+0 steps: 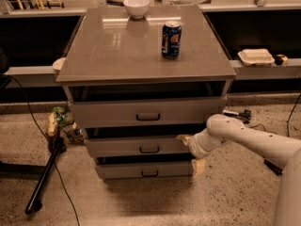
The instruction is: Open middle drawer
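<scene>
The grey cabinet (pixel 117 51) has three drawers stacked. The middle drawer (pixel 117 146) is the mid-sized front, with a small black loop handle (pixel 149 149). It stands slightly out, with a dark gap above it. My gripper (pixel 189 153) is at the right end of that drawer front, well right of the handle. Its tan fingers are spread apart, one fingertip (pixel 182 138) by the drawer's upper edge, the other lower by the bottom drawer (pixel 141 171). It holds nothing. The white arm (pixel 249 138) comes in from the right.
The wide top drawer (pixel 113 113) sits above. A blue soda can (pixel 171 40) and a white bowl (pixel 137 6) stand on the cabinet top. A white container (pixel 255 56) lies on the right ledge. A bag (pixel 61 120), a black stand pole (pixel 44 178) and cables lie on the floor at left.
</scene>
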Action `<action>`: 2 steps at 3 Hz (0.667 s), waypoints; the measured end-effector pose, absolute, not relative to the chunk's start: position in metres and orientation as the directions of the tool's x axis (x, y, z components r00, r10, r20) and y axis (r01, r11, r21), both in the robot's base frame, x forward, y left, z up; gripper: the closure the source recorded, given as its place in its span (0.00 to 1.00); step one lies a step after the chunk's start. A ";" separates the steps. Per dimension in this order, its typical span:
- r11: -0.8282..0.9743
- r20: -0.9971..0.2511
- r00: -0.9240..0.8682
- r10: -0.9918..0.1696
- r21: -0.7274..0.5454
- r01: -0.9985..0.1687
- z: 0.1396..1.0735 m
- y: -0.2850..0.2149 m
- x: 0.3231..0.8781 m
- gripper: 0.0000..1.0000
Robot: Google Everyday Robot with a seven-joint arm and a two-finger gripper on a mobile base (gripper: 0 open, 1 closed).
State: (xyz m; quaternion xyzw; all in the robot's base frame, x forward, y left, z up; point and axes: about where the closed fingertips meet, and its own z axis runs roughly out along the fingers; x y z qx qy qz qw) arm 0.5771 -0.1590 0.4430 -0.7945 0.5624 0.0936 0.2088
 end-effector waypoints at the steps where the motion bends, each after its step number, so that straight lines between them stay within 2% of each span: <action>1: -0.260 -0.391 0.346 -0.853 -0.256 -0.931 0.429 -0.159 0.599 0.00; 2: -0.231 -0.396 0.324 -0.859 -0.267 -0.936 0.422 -0.158 0.615 0.00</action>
